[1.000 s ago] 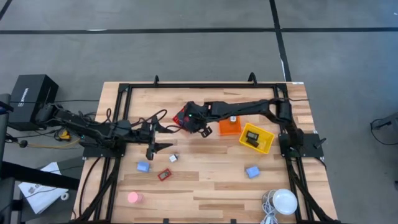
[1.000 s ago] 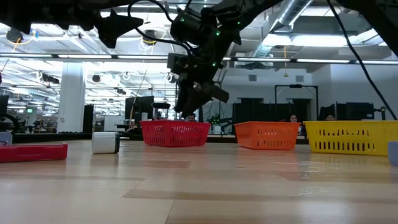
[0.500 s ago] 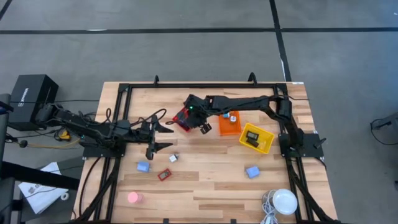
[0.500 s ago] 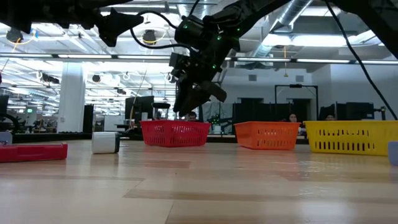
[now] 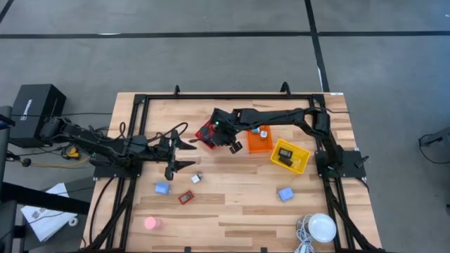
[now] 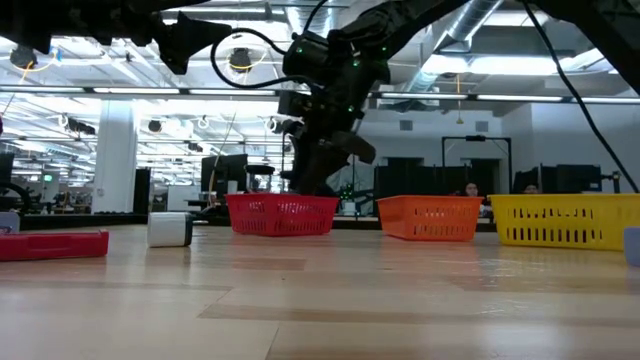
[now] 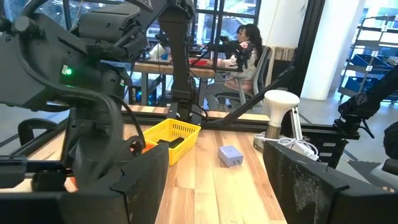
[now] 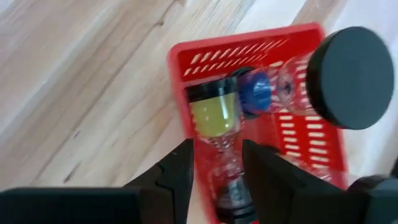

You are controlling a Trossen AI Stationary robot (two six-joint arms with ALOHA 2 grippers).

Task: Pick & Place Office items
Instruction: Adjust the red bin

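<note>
My right gripper (image 5: 230, 144) hangs over the red mesh basket (image 5: 206, 133), its fingers a narrow gap apart around a clear-bodied piece with a yellow-green section (image 8: 215, 118). A clear sand timer with blue sand (image 8: 255, 93) and a black round end cap lies in that basket. My left gripper (image 5: 181, 154) waits open near the table's left side, holding nothing. On the wood lie a silvery bit (image 5: 197, 178), a blue block (image 5: 162, 188), a red-framed piece (image 5: 185, 198), a pink disc (image 5: 151, 223) and another blue block (image 5: 285, 193). My right gripper has the clear piece's near end (image 8: 227, 171) between its two fingers, coming from above and slanting down into the red basket. The piece runs along the fingers, its yellow-green end pointing away from them over the basket floor. Whether that end rests there, I cannot tell.
The orange basket (image 5: 259, 140) and the yellow basket (image 5: 290, 156) with black rectangles stand right of the red one. The white round lamp (image 5: 322, 227) is at the near right corner. A black frame rail (image 5: 232, 96) borders the table's far side.
My right gripper has sunk toward the red basket and shifted slightly toward the table's right. The left arm has kept still.
</note>
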